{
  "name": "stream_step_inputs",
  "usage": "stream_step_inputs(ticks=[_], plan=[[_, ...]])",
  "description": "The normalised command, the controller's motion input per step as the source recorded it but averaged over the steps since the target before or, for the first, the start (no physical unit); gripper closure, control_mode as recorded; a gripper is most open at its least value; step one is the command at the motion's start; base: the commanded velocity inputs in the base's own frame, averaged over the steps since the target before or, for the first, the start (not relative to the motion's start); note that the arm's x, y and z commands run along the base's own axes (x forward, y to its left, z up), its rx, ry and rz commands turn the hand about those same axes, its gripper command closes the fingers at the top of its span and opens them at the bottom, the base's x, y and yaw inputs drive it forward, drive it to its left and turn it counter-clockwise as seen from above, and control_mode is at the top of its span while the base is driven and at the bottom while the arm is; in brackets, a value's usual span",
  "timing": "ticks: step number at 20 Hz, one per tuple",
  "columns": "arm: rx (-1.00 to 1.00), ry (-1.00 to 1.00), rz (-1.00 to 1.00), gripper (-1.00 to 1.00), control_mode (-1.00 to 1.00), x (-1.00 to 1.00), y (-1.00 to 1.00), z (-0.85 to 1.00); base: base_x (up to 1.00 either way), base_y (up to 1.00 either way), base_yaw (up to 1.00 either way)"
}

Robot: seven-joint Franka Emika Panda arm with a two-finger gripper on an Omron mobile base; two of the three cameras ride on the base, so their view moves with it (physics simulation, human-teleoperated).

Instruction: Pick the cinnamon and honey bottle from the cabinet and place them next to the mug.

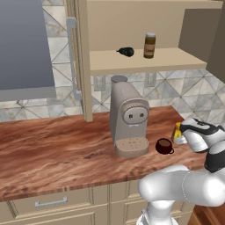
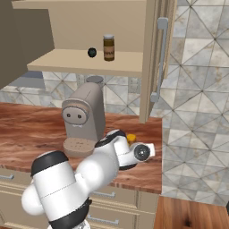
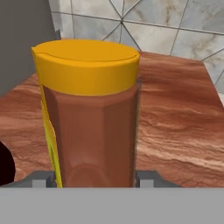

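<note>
My gripper (image 3: 96,178) is shut on the honey bottle (image 3: 89,113), which has a yellow-orange cap and a reddish-brown body and stands upright between the fingers. From the left base view the honey bottle (image 1: 177,131) is low over the wooden counter, just right of the small dark-brown mug (image 1: 164,146), with the gripper (image 1: 182,134) to its right. The mug's dark edge (image 3: 5,164) shows at the left of the hand view. The cinnamon (image 1: 150,45) (image 2: 108,47), a brown jar with a pale lid, stands on the cabinet shelf (image 1: 132,61) (image 2: 67,60).
A beige coffee machine (image 1: 128,118) (image 2: 85,118) stands on the counter left of the mug. A small black rounded object (image 1: 126,52) (image 2: 91,52) lies on the shelf beside the cinnamon. The counter ends close to the right of the bottle (image 3: 210,83).
</note>
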Motion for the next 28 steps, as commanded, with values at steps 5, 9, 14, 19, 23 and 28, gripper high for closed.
stream_step_inputs(ticks=[5,9,14,19,23,28], plan=[[0.0,0.0,0.0,1.0,-1.0,0.0,0.0,0.0,0.0,0.0,0.0],[0.0,0.0,0.0,-1.0,-1.0,-0.02,0.0,0.0,0.0,0.0,0.0],[0.0,0.0,0.0,-1.0,-1.0,0.0,0.0,0.0,0.0,0.0,0.0],[0.0,0.0,0.0,-1.0,-1.0,0.0,0.0,0.0,0.0,0.0,0.0],[0.0,0.0,0.0,-1.0,-1.0,0.0,0.0,0.03,0.0,0.0,0.0],[0.0,-0.06,-0.01,-1.0,-1.0,-0.1,0.0,0.18,0.0,0.0,0.0]])
